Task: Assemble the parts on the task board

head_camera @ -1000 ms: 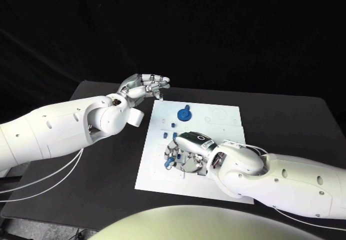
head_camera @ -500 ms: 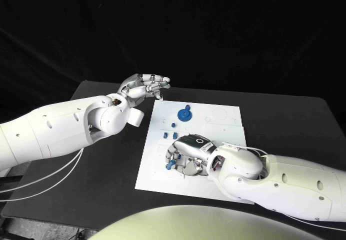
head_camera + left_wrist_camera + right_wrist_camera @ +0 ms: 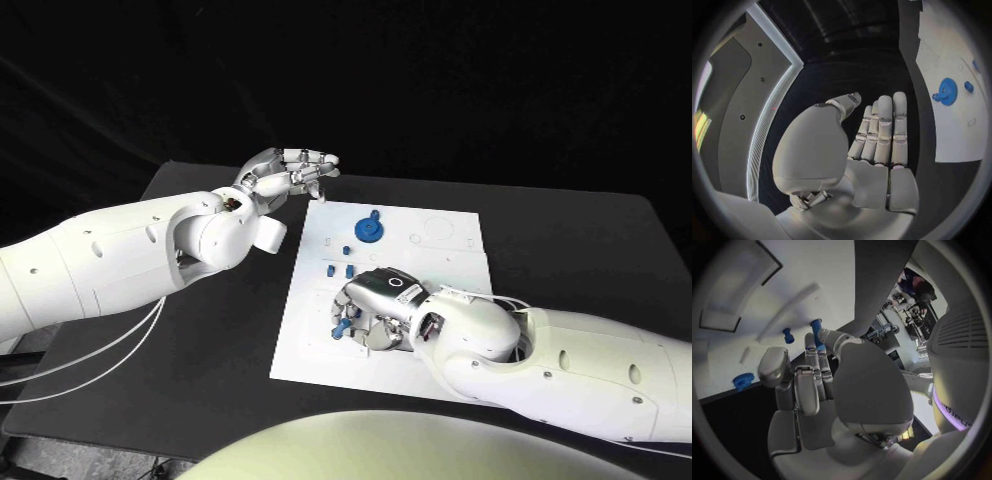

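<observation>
A white task board [image 3: 447,232] lies flat in the middle of a black table [image 3: 577,235]. The robot's right hand [image 3: 372,308] is low over the near half of the board, palm down, with its fingers curled around a small blue peg [image 3: 339,327]. In the right wrist view the same hand [image 3: 807,385] shows a fingertip pressed against a blue peg [image 3: 816,333]; it seems to be pinching the part, though the fingers hide the exact grasp.

Near the middle of the board, just beyond this hand, two more small blue pegs [image 3: 339,270] stand side by side. Farther back sits a round blue disc [image 3: 371,229] with a small knob at its edge.

The left hand [image 3: 293,172] hovers above the table at the board's far left corner, holding nothing. In the left wrist view its fingers [image 3: 882,131] are straight and pressed together.
</observation>
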You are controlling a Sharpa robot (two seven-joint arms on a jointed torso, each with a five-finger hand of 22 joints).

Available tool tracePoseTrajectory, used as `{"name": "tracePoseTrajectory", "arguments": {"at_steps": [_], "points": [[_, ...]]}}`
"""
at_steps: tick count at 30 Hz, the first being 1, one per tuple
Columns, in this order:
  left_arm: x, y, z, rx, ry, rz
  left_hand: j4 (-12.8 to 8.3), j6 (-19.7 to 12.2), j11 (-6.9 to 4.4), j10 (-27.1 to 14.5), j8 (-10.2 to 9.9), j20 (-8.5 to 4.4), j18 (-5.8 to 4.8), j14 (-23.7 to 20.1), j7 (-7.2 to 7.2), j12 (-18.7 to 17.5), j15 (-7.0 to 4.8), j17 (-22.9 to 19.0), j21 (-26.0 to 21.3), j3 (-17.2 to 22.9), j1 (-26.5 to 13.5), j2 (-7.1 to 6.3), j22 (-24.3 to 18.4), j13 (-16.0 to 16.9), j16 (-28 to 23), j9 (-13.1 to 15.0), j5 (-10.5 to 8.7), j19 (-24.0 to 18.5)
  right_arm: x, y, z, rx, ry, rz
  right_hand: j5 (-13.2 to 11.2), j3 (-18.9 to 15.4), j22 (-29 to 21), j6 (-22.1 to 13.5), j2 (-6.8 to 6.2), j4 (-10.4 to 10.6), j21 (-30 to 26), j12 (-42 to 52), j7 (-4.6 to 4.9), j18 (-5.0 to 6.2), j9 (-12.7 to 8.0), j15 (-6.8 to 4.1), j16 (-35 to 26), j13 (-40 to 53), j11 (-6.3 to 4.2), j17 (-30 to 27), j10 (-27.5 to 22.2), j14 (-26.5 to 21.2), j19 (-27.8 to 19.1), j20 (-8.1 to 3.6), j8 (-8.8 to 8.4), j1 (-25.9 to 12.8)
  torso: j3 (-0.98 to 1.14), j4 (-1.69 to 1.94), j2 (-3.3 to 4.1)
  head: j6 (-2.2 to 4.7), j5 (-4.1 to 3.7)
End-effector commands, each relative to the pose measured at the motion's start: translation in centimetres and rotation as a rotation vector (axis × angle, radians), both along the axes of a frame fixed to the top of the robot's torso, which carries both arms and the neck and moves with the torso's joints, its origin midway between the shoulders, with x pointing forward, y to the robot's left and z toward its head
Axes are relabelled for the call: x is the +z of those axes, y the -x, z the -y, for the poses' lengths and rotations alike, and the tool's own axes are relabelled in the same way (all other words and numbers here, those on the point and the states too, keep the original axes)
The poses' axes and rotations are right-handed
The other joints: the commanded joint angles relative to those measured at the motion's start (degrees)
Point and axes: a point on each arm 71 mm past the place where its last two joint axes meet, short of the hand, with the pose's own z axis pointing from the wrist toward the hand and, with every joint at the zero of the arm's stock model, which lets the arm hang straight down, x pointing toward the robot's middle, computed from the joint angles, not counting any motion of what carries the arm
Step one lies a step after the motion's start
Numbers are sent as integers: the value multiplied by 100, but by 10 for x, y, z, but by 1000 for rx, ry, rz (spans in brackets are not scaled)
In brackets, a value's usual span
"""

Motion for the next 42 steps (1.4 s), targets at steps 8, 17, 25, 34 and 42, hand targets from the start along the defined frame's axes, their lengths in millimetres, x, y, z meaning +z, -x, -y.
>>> {"name": "tracePoseTrajectory", "arguments": {"at_steps": [8, 17, 25, 34, 42], "points": [[1, 1, 3, -20, 15, -1, 1, -18, -4, -26, -4, -5, 34, -38, 14, 26, 4, -5, -22, -43, 46, -9, -5, 6, -28, 6, -1, 29, -5, 3, -9, 20, 76, 12, 7, 13, -21, 1, -1, -46, -60, -43, 2, -48, 588, -14, -8, 13, -123, -29, 143, 212, -73, 12, 32, -94, -3, 1, -3, 1, 2], [1, 1, 3, -20, 14, -2, 8, -22, -3, -33, -5, -5, 33, -41, 15, 33, 5, -8, -32, -54, 45, -10, -12, 6, -29, 8, -2, 34, -7, 5, -13, 38, 79, -3, -10, -105, -115, -698, -452, 11, -255, -243, 148, -22, 404, 115, -12, -4, 23, -57, -213, 200, -151, 114, -424, -582, -5, -4, -4, 1, 4], [1, 1, 2, -19, 14, -2, 8, -22, -3, -33, -5, -5, 33, -41, 15, 33, 5, -8, -32, -54, 45, -10, -12, 6, -29, 8, -2, 34, -3, 2, -5, -3, 23, 21, 10, -1220, -265, -1247, -372, 4, -554, -149, 106, 25, 194, 185, -53, -98, 114, -179, -937, 158, -209, 197, -811, -537, 3, -3, -3, 1, -13], [1, 0, 0, -14, 11, -2, 8, -22, -3, -33, -5, -5, 33, -41, 15, 33, 5, -8, -32, -54, 45, -10, -12, 6, -29, 8, -2, 34, 24, -2, 32, -92, -105, 71, 44, -2953, -304, -1272, -69, 681, -737, 384, 46, 40, 80, 201, -78, -105, 128, -253, -1314, 143, -175, 213, -930, 134, 4, -24, -10, 1, -75], [-1, 1, -3, -10, 7, -6, 8, -22, -3, -33, -5, -5, 33, -41, 15, 33, 5, -8, -32, -54, 45, -10, -12, 6, -29, 8, -2, 34, 46, -33, 112, -386, -208, -93, 31, -2986, -61, -623, 107, 893, -446, 1012, 233, -22, 142, 131, 16, 72, 44, -39, -512, 208, -3, 153, -611, 338, -21, -43, -37, 1, -383]]}}
